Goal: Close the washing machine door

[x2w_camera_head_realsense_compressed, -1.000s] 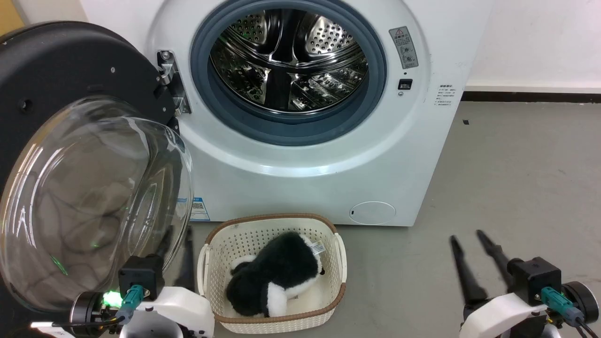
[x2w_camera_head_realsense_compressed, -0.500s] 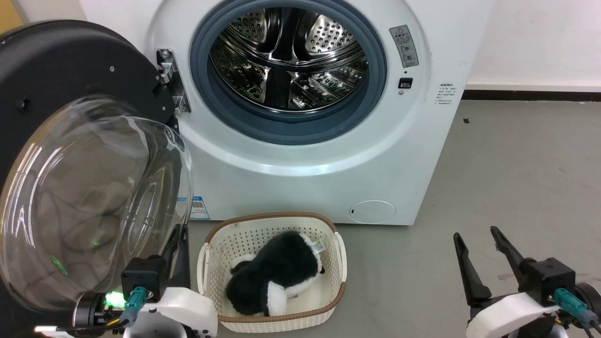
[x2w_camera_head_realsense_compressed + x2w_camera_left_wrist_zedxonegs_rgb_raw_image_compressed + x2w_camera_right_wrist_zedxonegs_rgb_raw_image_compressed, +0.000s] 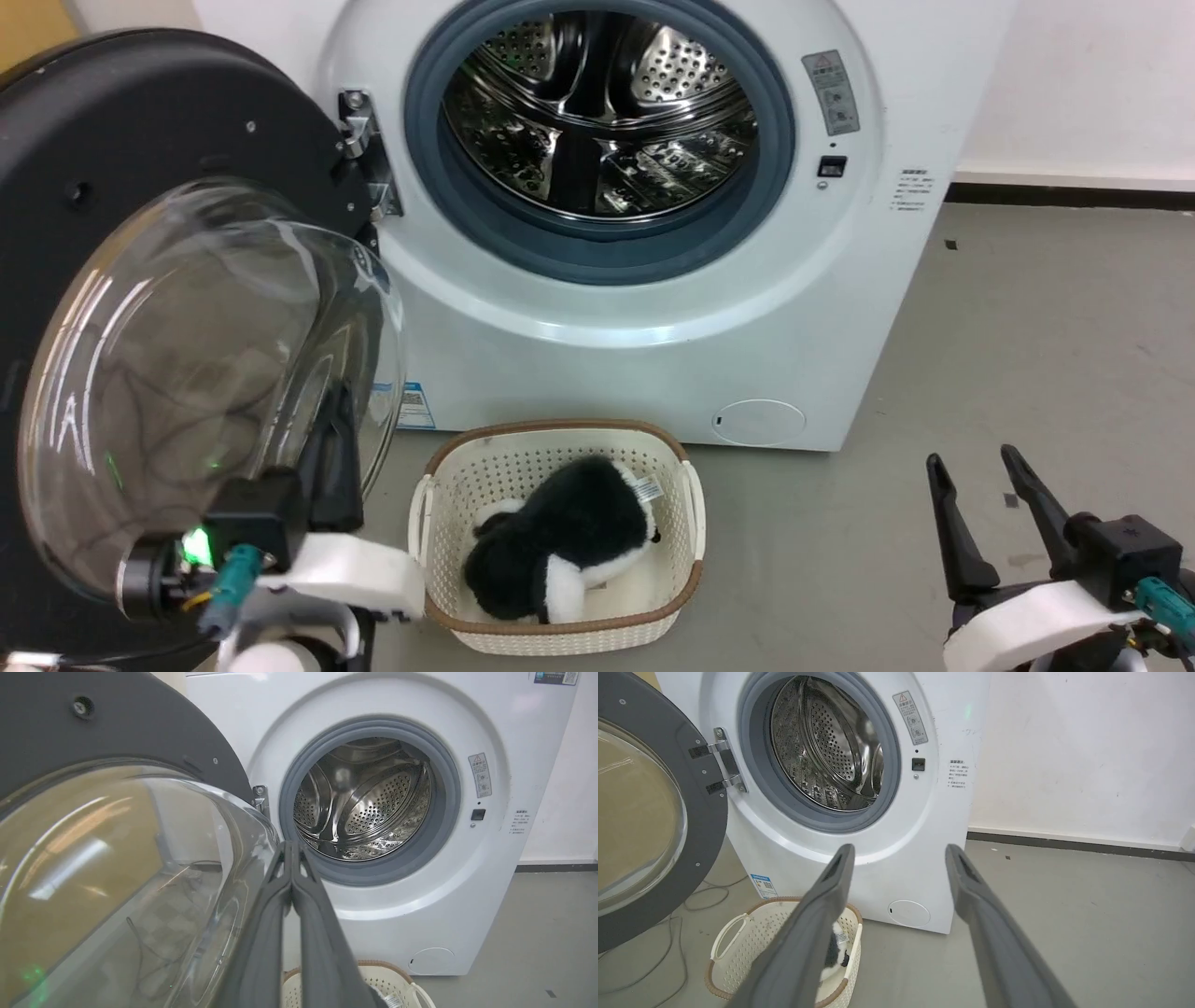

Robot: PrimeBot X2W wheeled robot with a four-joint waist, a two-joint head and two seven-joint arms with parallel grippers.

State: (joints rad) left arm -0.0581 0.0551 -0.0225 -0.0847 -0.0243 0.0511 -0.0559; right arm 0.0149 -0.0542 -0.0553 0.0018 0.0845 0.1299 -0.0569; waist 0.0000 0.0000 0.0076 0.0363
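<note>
The washing machine door (image 3: 140, 121) stands swung wide open at the left of the head view, its black rim filling the upper left corner and its clear glass bowl (image 3: 187, 373) bulging toward the camera. It hangs by a metal hinge (image 3: 366, 140) from the white washing machine (image 3: 597, 355), whose steel drum (image 3: 597, 112) and grey gasket (image 3: 747, 215) lie exposed at top centre. The left gripper (image 3: 290, 847) rises at lower left just beside the bowl's right edge, fingers pressed together and holding nothing; whether they touch the glass cannot be told. The right gripper (image 3: 971, 459) sits at lower right over the grey floor (image 3: 1027, 327), well apart from the machine, fingers spread and empty. A cream basket (image 3: 691, 523) holding a black-and-white plush toy (image 3: 569, 532) stands on the floor at bottom centre, in front of the machine.
</note>
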